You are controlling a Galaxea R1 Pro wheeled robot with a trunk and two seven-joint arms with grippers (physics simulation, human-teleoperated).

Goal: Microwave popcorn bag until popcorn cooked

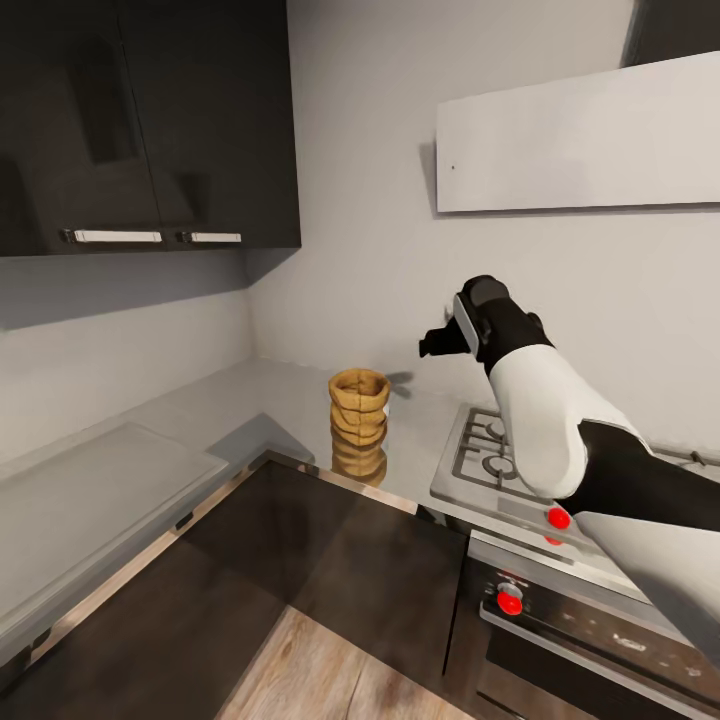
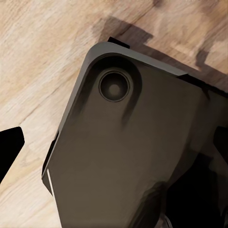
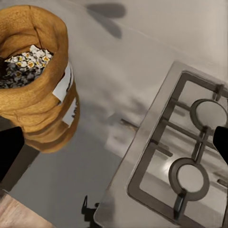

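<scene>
Popcorn bag point(image 1: 359, 408) upright on countertop point(image 1: 270, 400), gas hob point(image 1: 490, 455) beside

1. The right arm point(image 1: 560, 430) enters the head view from about 4 o'clock and reaches up toward the centre, ending just right of the middle of the picture.
2. Its forearm is white, with a black band at the elbow and a black wrist section near the tip.
3. The right gripper point(image 1: 432, 343) sits at the arm's far end, pointing toward 9 o'clock; its dark fingers are small and seen side-on, so their spread cannot be judged there.
4. In the right wrist view, dark fingertips point(image 3: 9, 149) sit at 9 o'clock and 3 o'clock, wide apart, with nothing held between them.
5. In the left wrist view, a dark fingertip point(image 2: 9, 147) of the left gripper shows at 9 o'clock, another at 3 o'clock, spread wide.
</scene>
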